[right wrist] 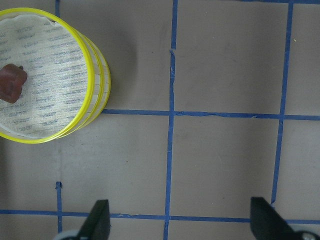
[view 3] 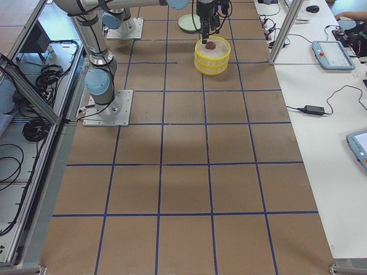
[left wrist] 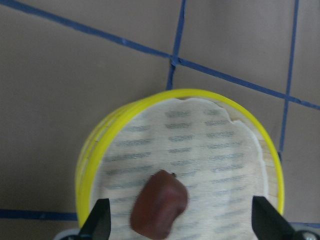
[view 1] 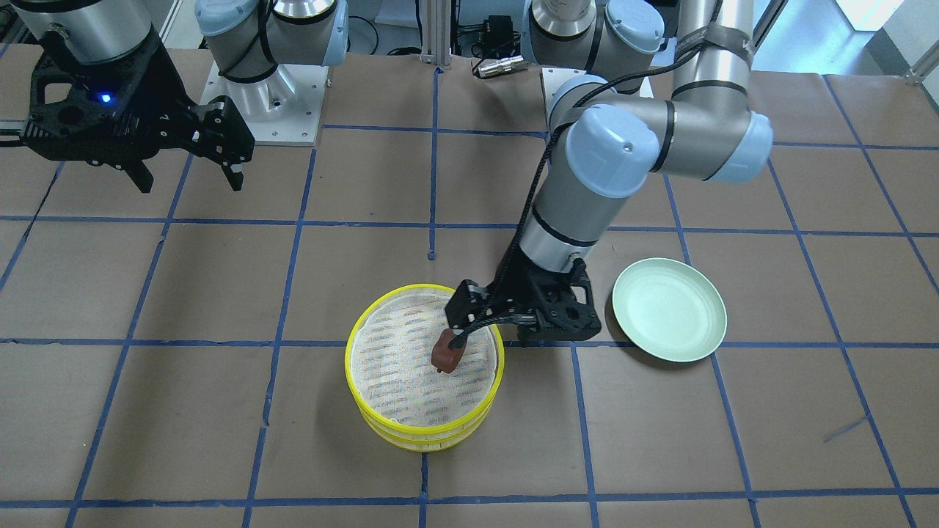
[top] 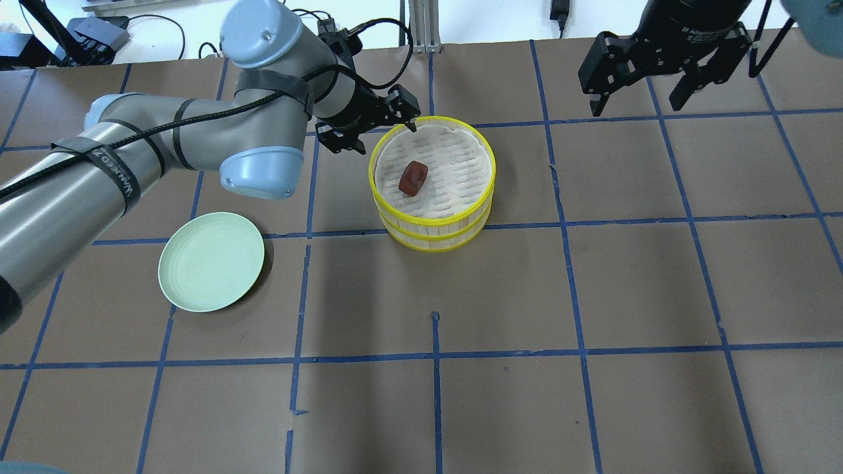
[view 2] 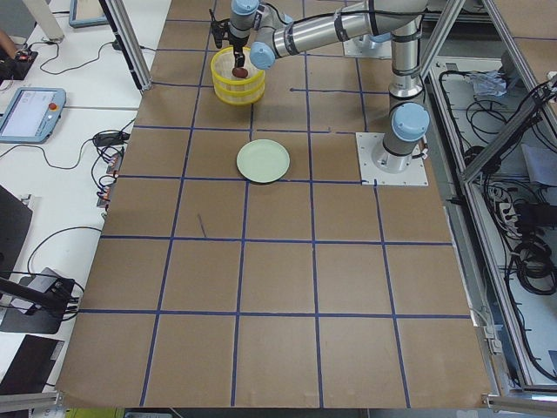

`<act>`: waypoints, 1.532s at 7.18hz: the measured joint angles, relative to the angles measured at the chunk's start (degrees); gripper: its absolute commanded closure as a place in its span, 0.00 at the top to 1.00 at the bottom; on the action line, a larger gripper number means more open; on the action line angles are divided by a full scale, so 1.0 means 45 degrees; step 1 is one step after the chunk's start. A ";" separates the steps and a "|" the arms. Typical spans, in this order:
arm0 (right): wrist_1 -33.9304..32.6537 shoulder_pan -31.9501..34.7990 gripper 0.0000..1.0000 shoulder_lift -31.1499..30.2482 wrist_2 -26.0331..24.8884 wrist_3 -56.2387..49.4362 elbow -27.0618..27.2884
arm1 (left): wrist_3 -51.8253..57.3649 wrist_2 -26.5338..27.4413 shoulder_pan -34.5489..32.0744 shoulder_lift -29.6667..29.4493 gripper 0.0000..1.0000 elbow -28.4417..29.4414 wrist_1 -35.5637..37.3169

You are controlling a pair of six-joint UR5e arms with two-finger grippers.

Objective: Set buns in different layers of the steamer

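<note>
The brown bun (top: 413, 178) lies on the woven mesh floor of the top layer (top: 431, 119) of the steamer. It sits directly under the left gripper (left wrist: 182, 221), in the gap between its fingers (left wrist: 100, 222). In the wrist view it is closer to one finger than the other and touches neither. The overhead view shows the bun resting loose on the mesh, apart from the fingertips.

The top layer is stacked squarely on the lower layer (top: 431, 241), yellow rim on yellow rim. What the lower layer holds is hidden by the floor above it.

The left gripper hangs above the stack with its jaws spread wide and nothing clamped between them. Its fingers point down over the part of the rim nearest its own wrist. The pale green plate (view 1: 669, 309) lies flat on the table (top: 593, 283) behind that wrist, on the side away from the steamer and near it without touching.

The right gripper (view 1: 189, 182) is raised well apart from the stack. Its jaws are also spread and hold nothing. Its wrist view shows brown paper and blue tape lines beneath it, with the steamer off to one side ahead of the fingertips.
</note>
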 measured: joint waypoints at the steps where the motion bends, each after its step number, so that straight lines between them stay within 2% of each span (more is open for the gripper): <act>1: 0.0033 0.0005 1.00 0.0007 -0.0033 0.0048 -0.0008 | 0.1989 0.0297 0.0855 0.0785 1.00 0.0011 -0.1670; 2: 0.0064 0.0004 1.00 0.0031 -0.0099 0.0086 -0.0023 | 0.3509 0.0423 0.1784 0.1776 1.00 0.0053 -0.3716; 4: 0.0136 0.0011 1.00 0.0057 -0.0129 0.0128 -0.0082 | 0.4558 0.1076 0.2733 0.3586 1.00 0.0602 -0.7882; 5: 0.0247 0.0017 1.00 0.0074 -0.0117 0.0205 -0.0147 | 0.4662 0.1769 0.2817 0.4273 1.00 0.0977 -0.9490; 6: 0.0332 0.0018 1.00 0.0081 -0.0113 0.0408 -0.0191 | 0.4706 0.2255 0.2844 0.4682 1.00 0.1098 -1.0411; 11: 0.0773 0.0002 1.00 0.0072 -0.0150 0.0723 -0.0214 | 0.4751 0.2506 0.2882 0.4935 1.00 0.1045 -1.0867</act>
